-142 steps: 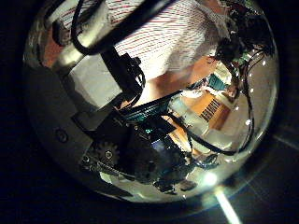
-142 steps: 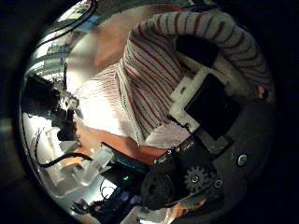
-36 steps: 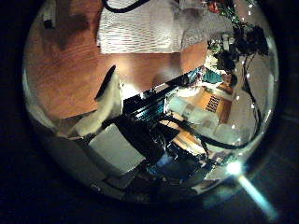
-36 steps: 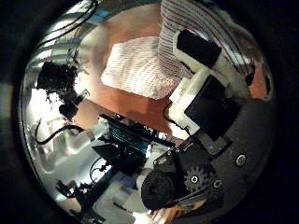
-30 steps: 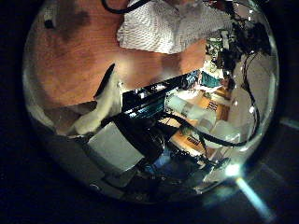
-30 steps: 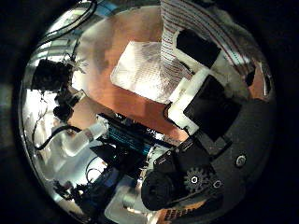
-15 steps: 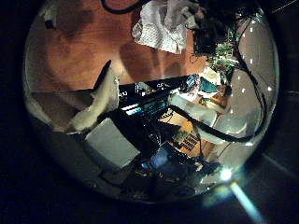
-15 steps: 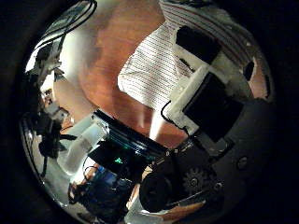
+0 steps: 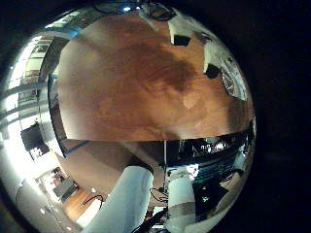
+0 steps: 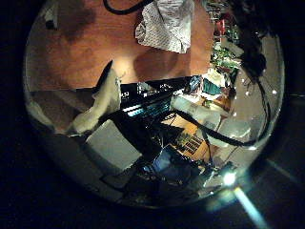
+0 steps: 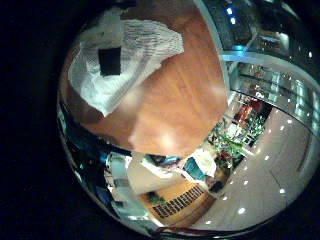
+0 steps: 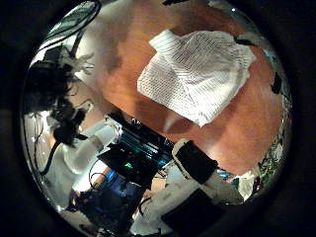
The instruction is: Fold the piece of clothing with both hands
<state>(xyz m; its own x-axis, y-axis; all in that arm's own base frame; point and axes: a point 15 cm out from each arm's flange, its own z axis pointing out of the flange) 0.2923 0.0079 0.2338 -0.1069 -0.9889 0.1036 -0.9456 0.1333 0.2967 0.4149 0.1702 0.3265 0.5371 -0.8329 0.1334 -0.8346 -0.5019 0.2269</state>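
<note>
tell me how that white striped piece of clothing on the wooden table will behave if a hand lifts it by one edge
The white striped garment would probably droop and unfold, since it lies rumpled in soft folds. It looks thin, so likely light. On the smooth wooden table it may slide rather than bunch when pushed.

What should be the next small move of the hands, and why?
Probably lower a hand back onto the striped garment to square up the fold. It lies as a loose, bunched bundle with uneven edges on the wooden table, and both thumb-side palm views show it away from the palms, apparently unheld.
</note>
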